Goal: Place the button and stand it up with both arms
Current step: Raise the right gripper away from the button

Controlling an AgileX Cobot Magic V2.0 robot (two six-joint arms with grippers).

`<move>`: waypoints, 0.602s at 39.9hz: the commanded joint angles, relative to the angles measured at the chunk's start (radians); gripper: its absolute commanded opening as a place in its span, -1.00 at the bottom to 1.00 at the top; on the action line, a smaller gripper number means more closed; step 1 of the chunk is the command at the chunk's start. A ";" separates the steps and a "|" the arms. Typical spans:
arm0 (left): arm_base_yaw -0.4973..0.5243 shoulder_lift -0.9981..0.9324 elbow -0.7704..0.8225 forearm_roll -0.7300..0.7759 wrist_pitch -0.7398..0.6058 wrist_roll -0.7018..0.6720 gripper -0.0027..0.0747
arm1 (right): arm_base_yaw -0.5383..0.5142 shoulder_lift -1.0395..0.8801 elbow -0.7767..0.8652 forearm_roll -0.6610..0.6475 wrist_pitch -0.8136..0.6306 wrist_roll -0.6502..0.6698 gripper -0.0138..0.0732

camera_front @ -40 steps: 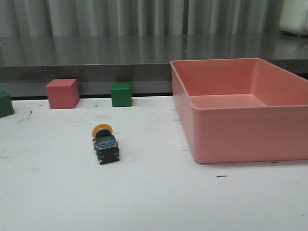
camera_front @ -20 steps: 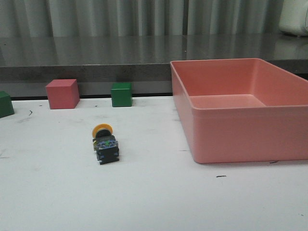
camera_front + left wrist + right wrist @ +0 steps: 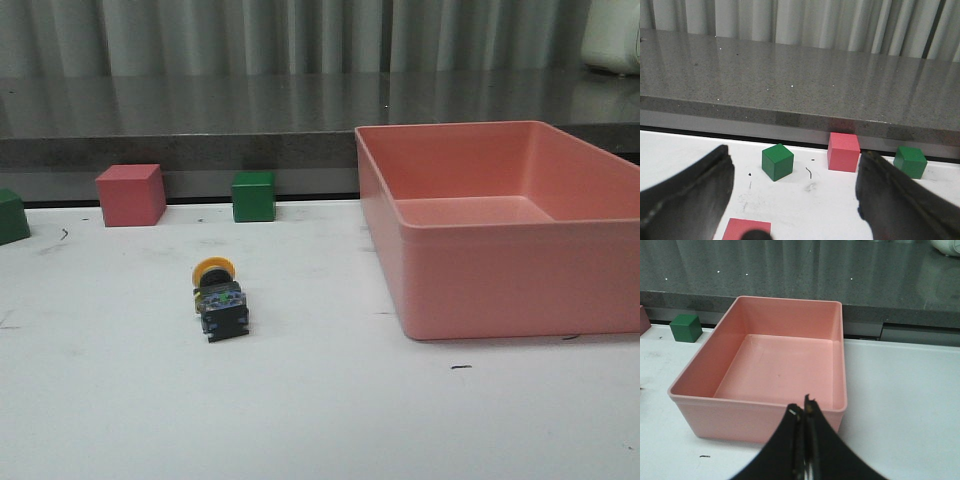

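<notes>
The button [image 3: 218, 298] lies on its side on the white table in the front view, yellow cap toward the back, black body toward the front. No arm shows in the front view. My left gripper [image 3: 792, 197] is open, its two dark fingers wide apart with nothing between them; the button is not in its view. My right gripper [image 3: 803, 412] is shut, its fingers pressed together and empty, in front of the pink bin [image 3: 705, 422]. The button is not in the right wrist view either.
A large pink bin [image 3: 500, 290] stands at the right. A pink cube [image 3: 130, 194] and green cubes [image 3: 252, 196] [image 3: 10, 216] sit along the table's back edge below a grey ledge. The left wrist view shows a green cube [image 3: 777, 161], a pink cube [image 3: 843, 151] and a pink block [image 3: 737, 230].
</notes>
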 commanded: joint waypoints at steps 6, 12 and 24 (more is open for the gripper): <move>-0.130 0.200 -0.152 -0.009 -0.053 -0.011 0.34 | -0.003 0.005 -0.024 -0.020 -0.085 -0.010 -0.85; -0.307 0.348 -0.221 -0.009 -0.053 -0.011 0.34 | -0.003 0.005 -0.024 -0.020 -0.085 -0.010 -0.85; -0.435 0.692 -0.469 -0.123 0.201 -0.011 0.34 | -0.003 0.005 -0.024 -0.020 -0.085 -0.010 -0.85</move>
